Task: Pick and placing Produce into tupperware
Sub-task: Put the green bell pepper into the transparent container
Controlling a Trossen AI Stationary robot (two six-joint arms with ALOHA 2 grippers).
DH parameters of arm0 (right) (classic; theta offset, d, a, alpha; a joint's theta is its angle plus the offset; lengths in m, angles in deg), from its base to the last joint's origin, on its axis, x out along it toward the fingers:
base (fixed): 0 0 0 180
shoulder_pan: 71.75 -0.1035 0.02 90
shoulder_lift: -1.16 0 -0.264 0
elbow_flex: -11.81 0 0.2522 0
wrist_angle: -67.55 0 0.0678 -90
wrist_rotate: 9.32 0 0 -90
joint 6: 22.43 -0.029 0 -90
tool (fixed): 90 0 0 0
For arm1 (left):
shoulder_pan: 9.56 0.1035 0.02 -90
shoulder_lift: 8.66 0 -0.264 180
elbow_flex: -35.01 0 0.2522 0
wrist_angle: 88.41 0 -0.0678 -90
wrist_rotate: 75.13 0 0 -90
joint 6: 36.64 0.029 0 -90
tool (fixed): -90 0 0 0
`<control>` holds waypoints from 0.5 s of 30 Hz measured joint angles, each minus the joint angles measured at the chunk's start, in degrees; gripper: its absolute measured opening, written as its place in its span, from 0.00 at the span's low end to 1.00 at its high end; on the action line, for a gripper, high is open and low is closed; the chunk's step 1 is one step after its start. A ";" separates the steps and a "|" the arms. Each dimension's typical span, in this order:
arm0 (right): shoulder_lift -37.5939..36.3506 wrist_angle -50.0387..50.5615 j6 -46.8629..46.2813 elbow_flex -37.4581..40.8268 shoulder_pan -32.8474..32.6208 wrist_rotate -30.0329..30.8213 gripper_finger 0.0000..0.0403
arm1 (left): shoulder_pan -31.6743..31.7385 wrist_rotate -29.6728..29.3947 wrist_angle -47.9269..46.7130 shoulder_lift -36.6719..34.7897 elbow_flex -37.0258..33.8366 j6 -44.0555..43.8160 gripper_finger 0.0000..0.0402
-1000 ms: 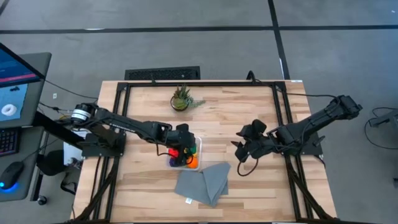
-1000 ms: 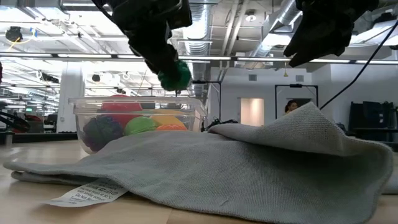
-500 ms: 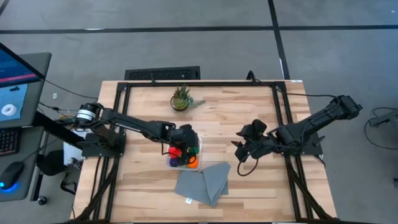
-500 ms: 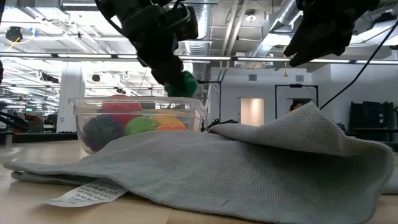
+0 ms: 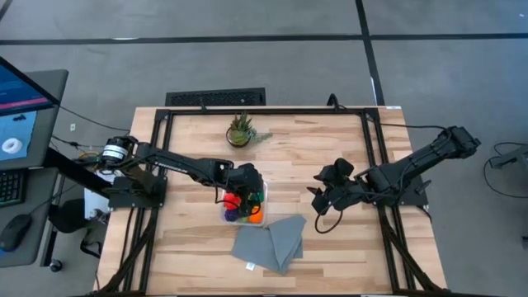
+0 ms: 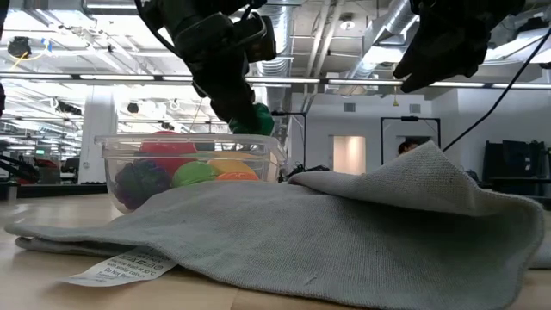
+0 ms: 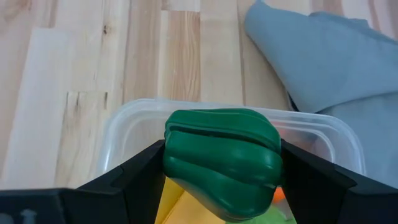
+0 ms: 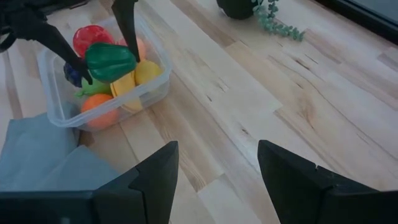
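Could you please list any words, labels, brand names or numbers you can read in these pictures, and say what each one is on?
None can be read.
White tag on the grey cloth: printed lines, too blurred to read.
Monitor beside the table: graphics on screen, text too small to read.

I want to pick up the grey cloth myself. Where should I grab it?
Pinch the raised fold of the cloth, coming down from above. In the low view that ridge stands up off the table, so fingers can close on both sides of it; the flat parts lie tight on the wood.
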 joint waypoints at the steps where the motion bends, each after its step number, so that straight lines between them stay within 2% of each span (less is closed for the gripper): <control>1: 0.00 0.00 0.00 0.00 0.00 0.00 0.61 | 0.07 0.09 0.02 0.00 0.00 0.00 0.64; 15: 0.00 0.00 0.03 0.00 0.00 0.00 0.61 | 0.24 1.86 0.04 0.00 0.00 -0.38 0.67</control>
